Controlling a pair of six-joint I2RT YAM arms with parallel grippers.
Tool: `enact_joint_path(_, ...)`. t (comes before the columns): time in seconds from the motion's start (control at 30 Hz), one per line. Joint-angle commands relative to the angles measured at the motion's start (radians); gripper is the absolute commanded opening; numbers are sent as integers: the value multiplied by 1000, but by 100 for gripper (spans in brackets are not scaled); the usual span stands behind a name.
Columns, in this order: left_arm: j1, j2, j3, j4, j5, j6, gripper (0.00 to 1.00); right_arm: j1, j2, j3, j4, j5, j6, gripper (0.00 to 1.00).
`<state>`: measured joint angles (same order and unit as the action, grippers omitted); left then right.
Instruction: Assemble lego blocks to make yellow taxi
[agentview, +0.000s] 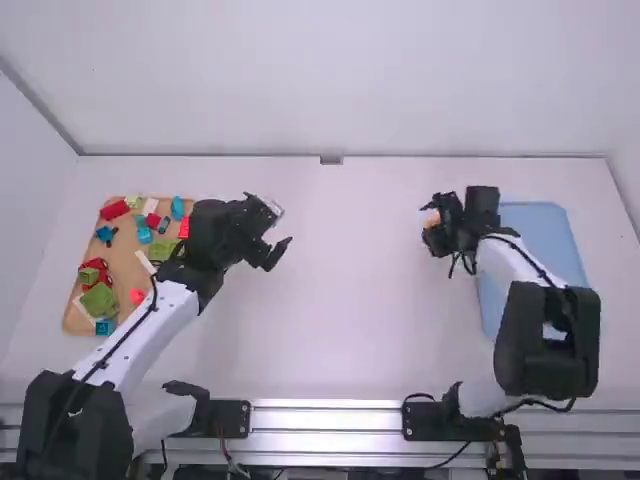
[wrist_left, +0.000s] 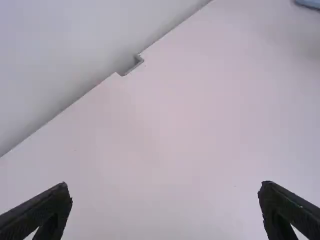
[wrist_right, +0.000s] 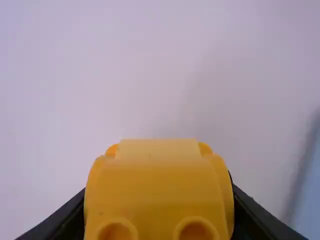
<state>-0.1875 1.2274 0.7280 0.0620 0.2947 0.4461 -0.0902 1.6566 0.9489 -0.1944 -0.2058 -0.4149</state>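
In the high view, bright and soft light is spreading quite evenly over the white table (agentview: 340, 300), with a faint shadow lying toward seven o'clock. At twelve o'clock, the wall (agentview: 320, 80) is looking pale. In the left wrist view, it is appearing greyer than the table. In the right wrist view, the yellow block (wrist_right: 155, 185) is catching light, while the blue tray (wrist_right: 311, 205) is blurring.
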Motion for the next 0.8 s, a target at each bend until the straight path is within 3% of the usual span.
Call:
enact_joint_path(0.0,-1,-10,-4,-4,18,23,99,-93,-10,18,0,50,83,38)
enact_joint_path(0.17,-2,-10,-4,-4,-26,23,99,-270,11,-4,88,48,177,42)
enact_joint_path(0.37,-2,-10,-4,-3,-23,23,99,-389,89,-32,181,42,239,45)
enact_joint_path(0.63,-2,-10,-4,11,-27,23,99,-406,152,-32,195,49,232,46)
enact_joint_path(0.77,-2,-10,-4,19,-42,23,99,-409,156,-33,192,51,232,58)
